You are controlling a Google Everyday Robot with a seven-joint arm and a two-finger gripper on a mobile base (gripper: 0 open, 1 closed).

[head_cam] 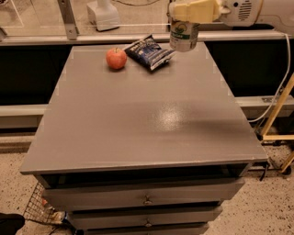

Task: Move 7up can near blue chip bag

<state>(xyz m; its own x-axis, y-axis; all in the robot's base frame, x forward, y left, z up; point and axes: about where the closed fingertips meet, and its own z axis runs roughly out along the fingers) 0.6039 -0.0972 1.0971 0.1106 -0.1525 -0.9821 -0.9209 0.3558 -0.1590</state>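
Note:
The 7up can point(183, 36) is silver-white with green lettering. It hangs upright in the air at the far right of the grey table point(142, 114), just right of the blue chip bag point(149, 52). My gripper point(190, 11) is shut on the can's top, its cream-coloured fingers point(196, 10) coming in from the right on the white arm point(257, 10). The chip bag lies flat, dark navy with white markings, at the table's far edge.
A red apple point(116, 58) sits left of the chip bag. A rail and a glass panel run behind the table. A wooden frame point(280, 110) and a cable stand to the right. Drawers point(147, 199) lie under the tabletop, a wire basket point(41, 209) on the floor.

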